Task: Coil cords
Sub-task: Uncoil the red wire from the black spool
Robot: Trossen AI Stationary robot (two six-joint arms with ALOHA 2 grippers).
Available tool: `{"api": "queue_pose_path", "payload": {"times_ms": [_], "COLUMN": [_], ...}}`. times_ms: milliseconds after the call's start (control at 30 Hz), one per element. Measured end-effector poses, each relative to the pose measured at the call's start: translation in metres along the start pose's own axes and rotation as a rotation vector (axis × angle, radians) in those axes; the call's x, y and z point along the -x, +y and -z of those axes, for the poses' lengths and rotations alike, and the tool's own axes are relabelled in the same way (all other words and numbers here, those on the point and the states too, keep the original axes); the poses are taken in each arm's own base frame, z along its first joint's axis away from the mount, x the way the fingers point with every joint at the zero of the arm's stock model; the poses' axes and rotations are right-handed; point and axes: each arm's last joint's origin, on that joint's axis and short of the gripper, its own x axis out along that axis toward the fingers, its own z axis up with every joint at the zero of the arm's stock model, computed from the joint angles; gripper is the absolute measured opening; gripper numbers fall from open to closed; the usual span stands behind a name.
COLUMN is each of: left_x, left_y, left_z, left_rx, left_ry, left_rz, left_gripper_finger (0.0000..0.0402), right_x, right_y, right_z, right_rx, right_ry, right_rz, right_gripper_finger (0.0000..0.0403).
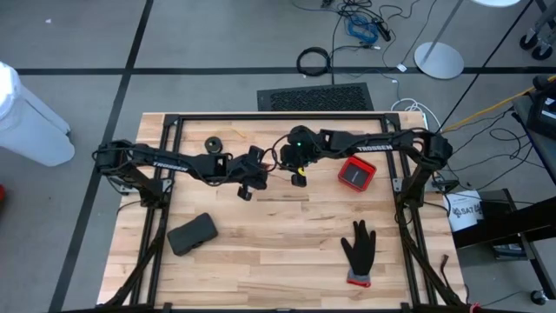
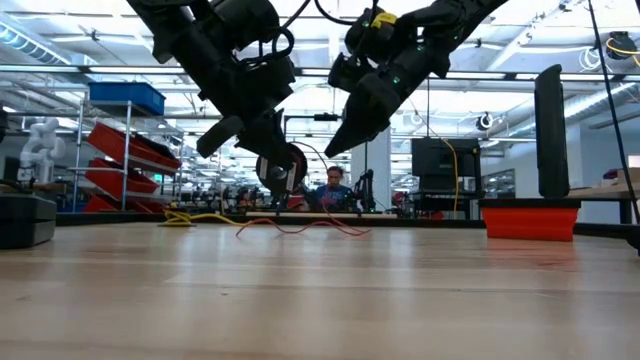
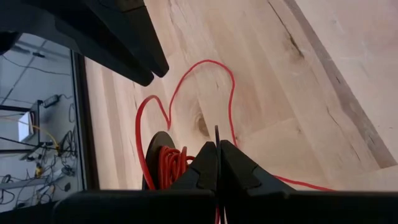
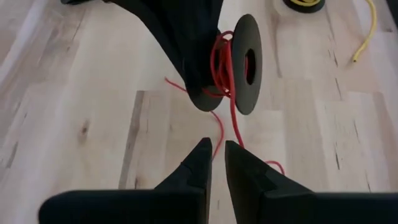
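A small black spool (image 4: 239, 62) wound with the red cord (image 3: 166, 167) hangs above the table's middle, and my left gripper (image 3: 217, 163) is shut on it. The cord's loose length (image 3: 205, 68) lies in loops on the wood. My right gripper (image 4: 215, 155) stands just right of the spool, nearly closed, with a strand of the red cord (image 4: 218, 138) running beyond its fingertips. The yellow cord (image 4: 364, 34) and its black spool (image 1: 213, 143) lie on the table toward the far left. My left gripper pinches the rim of one spool flange (image 3: 216, 134) between its two fingers, slanting down from the table's left. The spool hangs clear of the table (image 2: 283, 168), its flanges upright. My right gripper has nothing between its fingertips, just below the spool, slanting down from the right. Past the fingers the cord trails slack onto the table.
A red box (image 1: 356, 174) stands right of the grippers. A black glove (image 1: 358, 252) lies near the front right and a dark pouch (image 1: 192, 233) near the front left. A black frame (image 1: 278, 117) rims the table.
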Motion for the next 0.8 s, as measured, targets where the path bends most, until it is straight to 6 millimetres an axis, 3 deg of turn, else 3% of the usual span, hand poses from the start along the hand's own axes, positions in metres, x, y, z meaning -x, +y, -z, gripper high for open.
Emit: {"api": "queue_pose_path", "payload": {"times_ms": [567,800], "left_x": [0.000,0.001], "left_y": [0.000,-0.001], "left_z": [-0.005,-0.008], "left_rx": [0.004,-0.001], "left_ry": [-0.058,-0.075], "left_rz": [0.002,-0.009], "left_gripper_finger": [0.0002,0.0002], "right_x": [-0.003,-0.003], "right_y": [0.012,0.015], "right_z": [-0.013,-0.015], "right_rx": [0.097,0.091], "right_ry": [-0.085,-0.094], "right_rz": [0.087,0.087], "right_gripper_finger": [0.0032,0.0067]}}
